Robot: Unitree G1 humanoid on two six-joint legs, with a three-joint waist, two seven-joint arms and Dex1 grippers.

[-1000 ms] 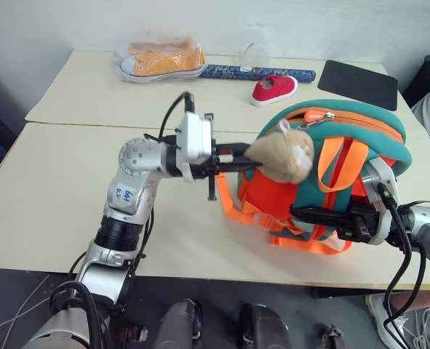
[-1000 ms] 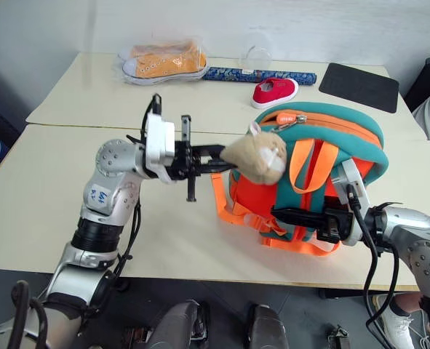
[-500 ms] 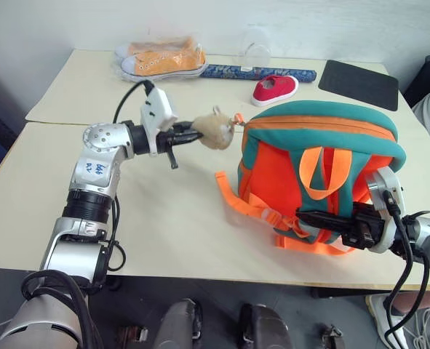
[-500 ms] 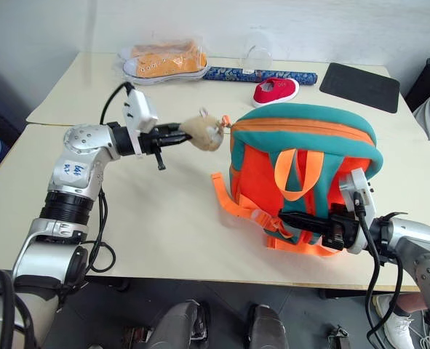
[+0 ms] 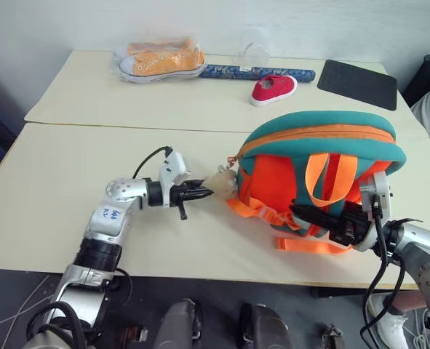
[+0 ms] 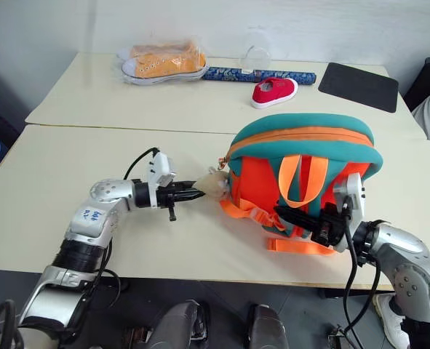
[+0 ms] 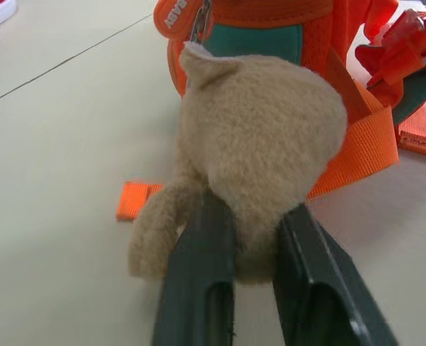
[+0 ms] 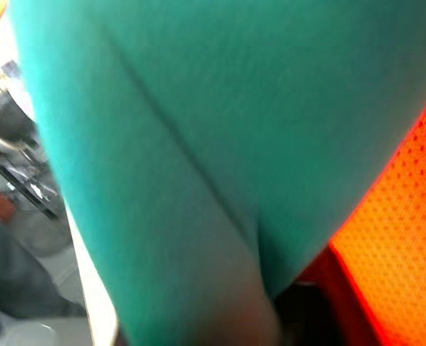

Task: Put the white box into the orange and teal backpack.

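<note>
- Two pale tables stand pushed together before a white wall; the orange and teal backpack sits on the nearer one, and we place everything from it.
- Beyond the backpack, on the farther table, lie a pair of orange sneakers, a patterned blue roll, a small red shoe and a dark mat.
- Our left gripper reaches in level from the side away from the mat. In the left wrist view its fingers pinch the tan plush animal hanging from the zipper pull, with fur bulging between them.
- Our right gripper lies against the orange front among the straps; we cannot tell whether its jaws are spread or pressed together.
- We cannot see the white box anywhere on the tables. The zipper line along the teal top looks closed, so the box may already be inside, though that is only our guess.
- The backpack looks soft and light and will sag and slide when tugged. We judge the plush a poor handle, stretchy and loosely tethered; the zipper pull or the top edge would steer it better, with the other gripper bracing the body.
</note>
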